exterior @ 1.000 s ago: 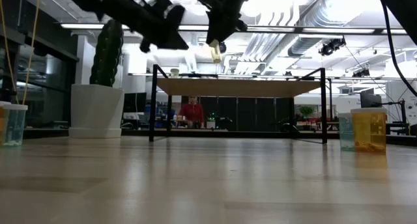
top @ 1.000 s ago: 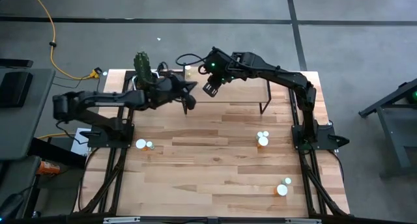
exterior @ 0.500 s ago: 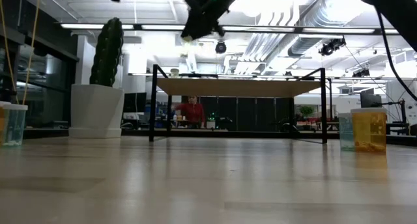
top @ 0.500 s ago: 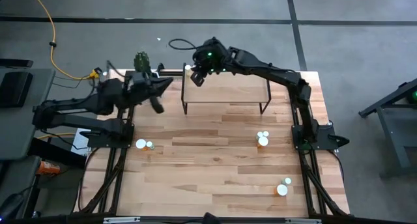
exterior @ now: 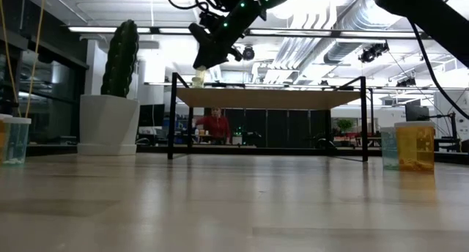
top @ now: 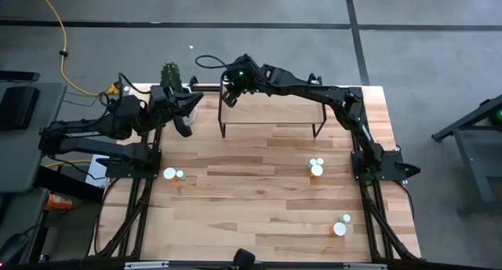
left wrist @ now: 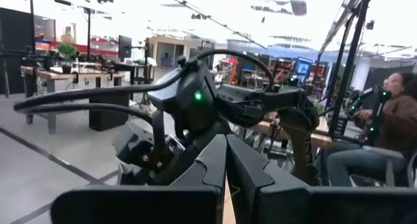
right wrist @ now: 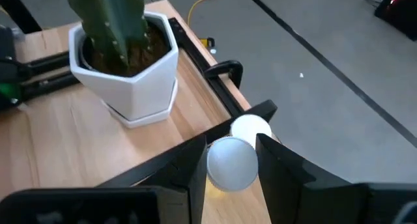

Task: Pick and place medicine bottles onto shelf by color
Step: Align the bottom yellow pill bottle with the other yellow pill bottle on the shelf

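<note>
My right gripper (top: 230,96) is over the far left corner of the shelf (top: 274,113), shut on a yellowish medicine bottle with a white cap (right wrist: 231,162); it also shows in the low view (exterior: 198,78). Another white-capped bottle (right wrist: 251,127) stands on the shelf just behind it. My left gripper (top: 184,122) is shut and empty, raised left of the shelf near the cactus pot (top: 171,85). More bottles stand on the tabletop at the left (top: 169,173), right (top: 316,166) and near right (top: 340,227). My right gripper pinches the bottle at its top, by the white cap (right wrist: 221,175), between its two fingers. The fingers come from above, slanting down. The bottle hangs upright below them, its base (exterior: 198,83) right at the shelf board's left end; I cannot tell whether it touches.
The white hexagonal cactus pot (right wrist: 127,68) stands at the table's far left, close to the shelf's left legs (exterior: 173,116). Bottles stand near the low camera at left (exterior: 15,138) and right (exterior: 414,146). A person (left wrist: 391,113) sits beyond the table.
My right gripper has carried the bottle toward the table's far left, from over the shelf's middle to its far left corner, and has come down until the bottle is at the board. My left gripper has drawn back toward the table's left edge, away from the shelf.
</note>
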You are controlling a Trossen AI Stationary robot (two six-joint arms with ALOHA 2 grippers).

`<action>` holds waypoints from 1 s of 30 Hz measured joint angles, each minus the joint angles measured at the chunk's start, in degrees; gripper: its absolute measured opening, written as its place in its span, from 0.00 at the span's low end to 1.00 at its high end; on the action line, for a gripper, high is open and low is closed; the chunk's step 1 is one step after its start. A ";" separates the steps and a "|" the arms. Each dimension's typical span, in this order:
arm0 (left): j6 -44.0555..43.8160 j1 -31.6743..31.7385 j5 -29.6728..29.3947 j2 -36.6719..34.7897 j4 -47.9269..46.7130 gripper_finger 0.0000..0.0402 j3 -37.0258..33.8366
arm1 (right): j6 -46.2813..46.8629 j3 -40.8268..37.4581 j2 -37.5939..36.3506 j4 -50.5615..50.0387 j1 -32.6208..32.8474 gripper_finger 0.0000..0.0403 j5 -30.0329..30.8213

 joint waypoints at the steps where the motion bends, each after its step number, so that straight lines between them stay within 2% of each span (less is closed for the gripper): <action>1: -0.16 0.00 0.00 0.16 0.30 0.00 0.00 | -0.22 0.00 0.00 0.40 0.00 0.26 0.00; 30: 0.32 0.07 -0.03 0.25 0.37 0.00 0.02 | -1.14 0.00 2.55 2.01 1.11 0.26 0.46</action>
